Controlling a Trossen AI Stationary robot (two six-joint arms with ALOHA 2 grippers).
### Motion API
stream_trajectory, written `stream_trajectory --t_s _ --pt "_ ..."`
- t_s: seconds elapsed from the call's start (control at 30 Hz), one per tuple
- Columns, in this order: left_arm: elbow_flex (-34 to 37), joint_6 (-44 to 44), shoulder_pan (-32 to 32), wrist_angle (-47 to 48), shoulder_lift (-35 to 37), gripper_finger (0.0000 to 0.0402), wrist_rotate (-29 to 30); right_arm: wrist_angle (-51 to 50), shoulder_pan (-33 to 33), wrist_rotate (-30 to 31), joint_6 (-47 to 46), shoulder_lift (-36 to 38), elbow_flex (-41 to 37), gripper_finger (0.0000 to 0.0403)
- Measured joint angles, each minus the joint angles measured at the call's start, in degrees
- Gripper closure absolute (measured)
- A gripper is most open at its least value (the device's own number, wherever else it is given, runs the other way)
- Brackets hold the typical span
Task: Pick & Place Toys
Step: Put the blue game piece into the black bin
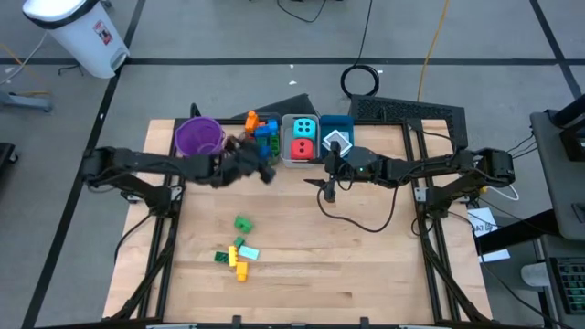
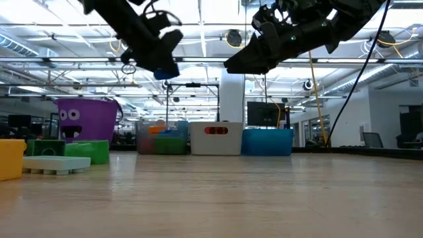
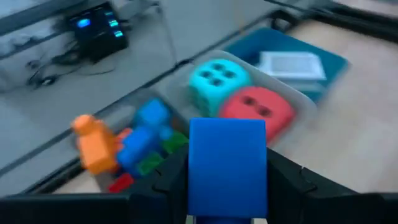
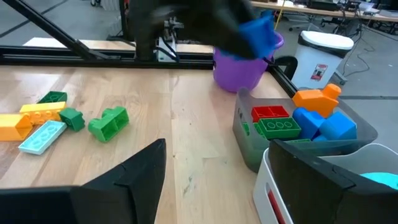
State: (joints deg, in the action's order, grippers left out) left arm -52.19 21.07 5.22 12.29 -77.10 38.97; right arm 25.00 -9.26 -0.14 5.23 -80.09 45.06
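Left gripper (image 3: 227,186) clamped on blue brick (image 3: 227,163), raised near grey bin (image 4: 249,149). Right gripper (image 1: 328,194) open, empty, waiting. Risk: release probably short of bin; brick bounces off rim.

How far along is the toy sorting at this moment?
Partly done. The grey bin already holds a heap of bricks, and the white bin holds both dice. In hand: the left gripper is shut on a blue brick above the grey bin. Left: a small cluster of bricks on the table. The right gripper waits open by the bins.
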Motion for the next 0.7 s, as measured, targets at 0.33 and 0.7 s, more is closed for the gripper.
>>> stream_trajectory --t_s 0.33,0.7 --pt "0.2 8.3 16.0 -1.4 -8.1 0.0253 -9.9 -0.1 0.0 0.0 0.1 0.0 0.0 0.0147" --pt "0.3 13.2 21.6 0.1 -15.6 0.0250 -10.1 -0.6 0.0 0.0 0.1 0.0 0.0 0.0147"
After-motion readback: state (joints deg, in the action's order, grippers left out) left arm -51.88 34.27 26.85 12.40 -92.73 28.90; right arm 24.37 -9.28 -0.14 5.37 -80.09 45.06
